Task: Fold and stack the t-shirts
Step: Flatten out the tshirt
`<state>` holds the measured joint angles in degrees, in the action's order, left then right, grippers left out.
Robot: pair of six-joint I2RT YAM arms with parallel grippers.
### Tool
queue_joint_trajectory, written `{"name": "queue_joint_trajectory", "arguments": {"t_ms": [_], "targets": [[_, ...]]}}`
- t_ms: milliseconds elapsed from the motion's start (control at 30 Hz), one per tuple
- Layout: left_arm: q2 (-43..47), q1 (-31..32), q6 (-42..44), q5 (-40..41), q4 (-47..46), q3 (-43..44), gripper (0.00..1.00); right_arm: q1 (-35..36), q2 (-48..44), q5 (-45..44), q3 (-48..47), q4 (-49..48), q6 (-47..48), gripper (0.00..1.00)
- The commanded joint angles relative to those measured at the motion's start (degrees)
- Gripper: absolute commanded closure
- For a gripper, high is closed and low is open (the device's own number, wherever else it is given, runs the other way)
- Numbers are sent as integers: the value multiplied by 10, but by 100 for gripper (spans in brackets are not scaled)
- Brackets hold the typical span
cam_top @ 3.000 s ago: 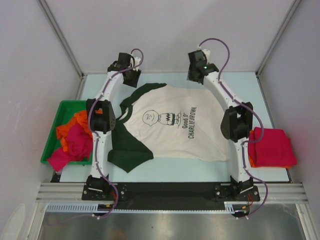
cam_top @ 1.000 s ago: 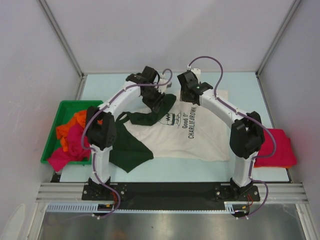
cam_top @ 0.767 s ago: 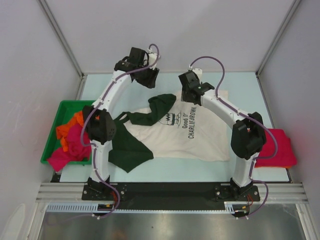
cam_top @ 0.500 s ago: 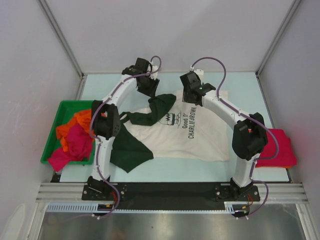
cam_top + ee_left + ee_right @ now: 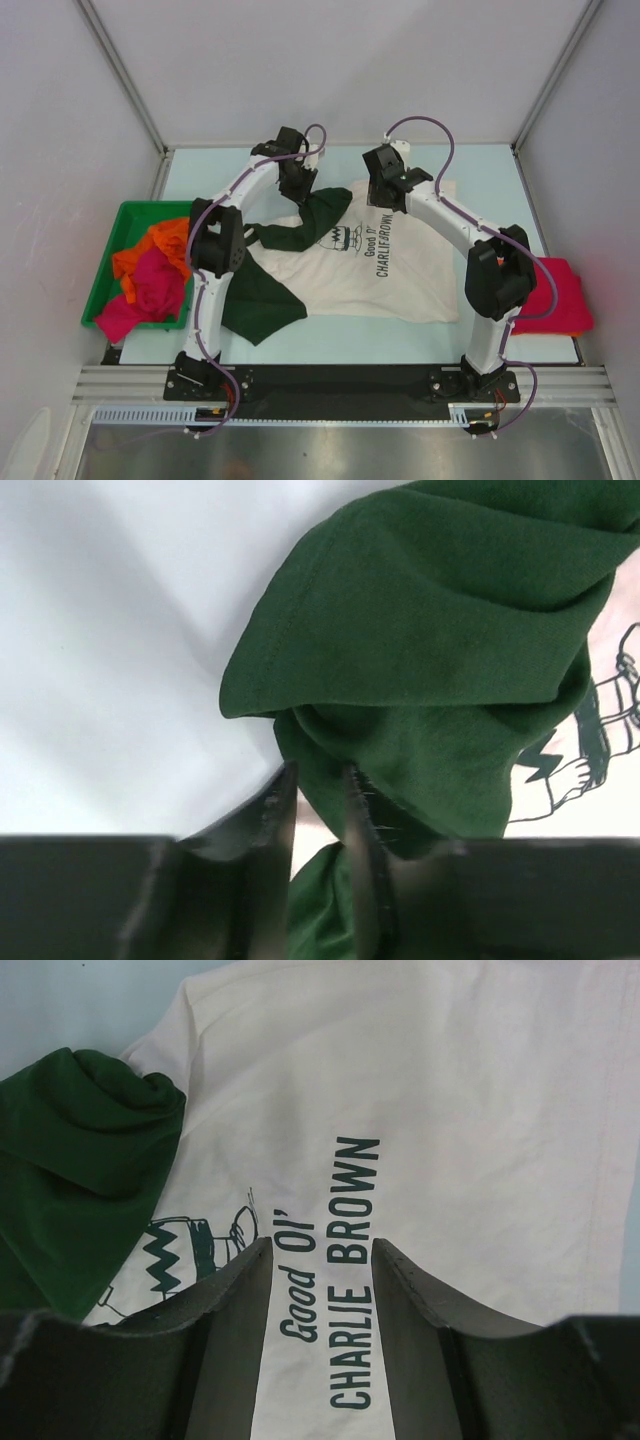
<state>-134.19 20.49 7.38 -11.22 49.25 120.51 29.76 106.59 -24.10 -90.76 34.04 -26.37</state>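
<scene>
Cream cotton tee [image 5: 400, 270] with dark green sleeves and the dark green "Good Ol' Charlie Brown" cartoon print is lying print-up in the middle of the pale blue worktop [image 5: 340, 335], mostly flat. Its far sleeve [image 5: 322, 212] is flopped inward and bunched up over the cartoon face, so only part of the drawing shows. The near sleeve [image 5: 255, 305] is spread out flat toward the left arm's base.

The left hand [image 5: 298, 188] is right at the far edge of that bunched sleeve. From its wrist camera the two fingers are nearly together with just a thin slit between them, tips at the cloth's edge, and honestly I can't tell if any fabric is pinched in there. The right hand [image 5: 380, 190] hangs over the far part of the tee just beside the lettering. Its fingers are clearly spread apart with nothing between them, only the print showing below.

Off to the left there's a green plastic bin [image 5: 103, 265] with a crumpled orange tee [image 5: 140, 255] and a magenta-pink tee [image 5: 150, 285] heaped in it. On the right edge of the worktop sits a folded crimson tee [image 5: 555, 295], partly hidden behind the right arm's elbow.
</scene>
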Motion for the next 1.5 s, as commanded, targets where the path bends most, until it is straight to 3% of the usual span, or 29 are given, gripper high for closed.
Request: {"name": "queue_joint_trajectory", "arguments": {"t_ms": [0,133,367,400,467,500,600,867,1033,1133,1167,1233,1467], "targets": [[-4,2,-5,-13,-14,-6,80,-3,-23,0,1,-14,-5,51],[-5,2,-3,-13,-14,-10,100,-5,-24,-1,1,-14,-5,51],[7,2,-7,1,-29,-19,100,-6,-24,4,7,-17,-10,51],[11,2,-8,5,-32,-19,86,-6,-23,6,10,-19,-11,51],[19,-1,-12,14,-49,-24,73,-6,-26,9,15,-20,-14,51],[24,-1,-12,17,-57,-28,56,-6,-27,10,19,-22,-16,51],[12,-2,-13,30,-62,-7,39,-6,-28,11,23,-21,-18,51],[-32,-4,-11,25,-49,39,37,-7,-33,9,30,-19,-16,51],[-56,-4,-5,3,-25,55,51,-10,-37,8,34,-18,-16,51],[-54,-4,-3,1,-26,46,74,-13,-35,9,34,-20,-15,51],[-50,-4,-3,1,-26,40,87,-13,-33,10,34,-20,-15,51],[-45,-4,-4,6,-31,35,98,-13,-31,12,33,-23,-14,51],[12,-5,-6,37,-61,7,100,-10,-26,18,30,-23,-18,51]]}}
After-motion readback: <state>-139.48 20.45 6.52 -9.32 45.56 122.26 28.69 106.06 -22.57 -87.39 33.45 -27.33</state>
